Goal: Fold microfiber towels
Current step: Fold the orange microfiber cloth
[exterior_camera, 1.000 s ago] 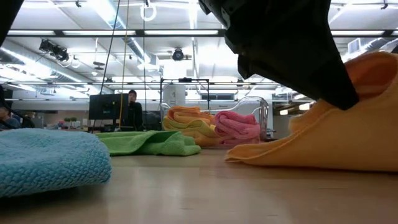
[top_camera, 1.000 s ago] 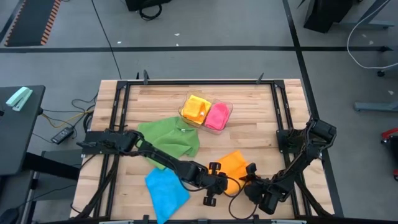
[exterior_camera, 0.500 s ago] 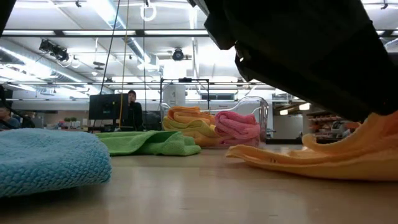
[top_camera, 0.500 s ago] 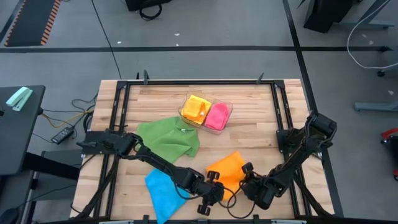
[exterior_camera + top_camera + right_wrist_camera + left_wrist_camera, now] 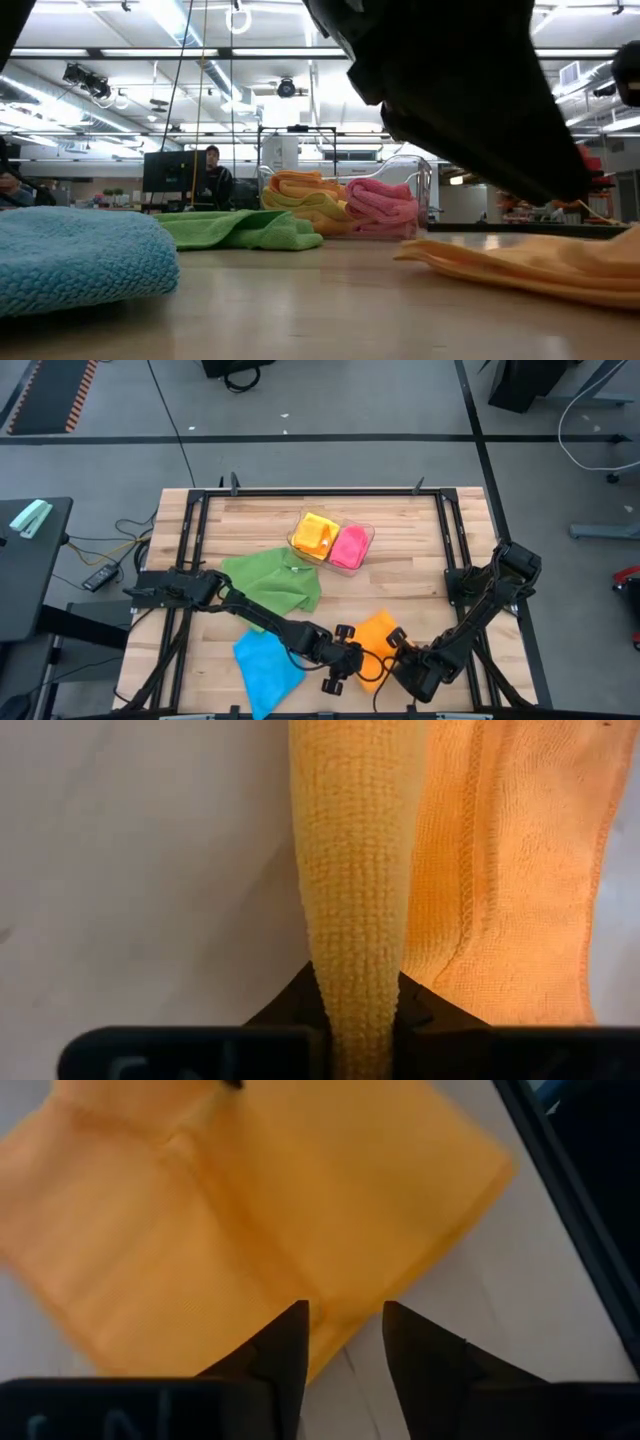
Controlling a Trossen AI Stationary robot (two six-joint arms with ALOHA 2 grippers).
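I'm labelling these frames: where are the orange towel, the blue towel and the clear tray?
orange towel [image 5: 377, 632]: high view, its flat middle.
blue towel [image 5: 266, 663]: high view, centre of the cloth.
clear tray [image 5: 368, 533]: high view, its right rim.

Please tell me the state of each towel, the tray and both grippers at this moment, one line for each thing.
orange towel: lying on the table, partly folded, one edge pinched.
right gripper: shut on the orange towel's edge.
left gripper: open, above the orange towel's edge, holding nothing.
green towel: crumpled, unfolded.
blue towel: lying loose near the front edge.
clear tray: holding the yellow towel and the pink towel, bunched side by side.
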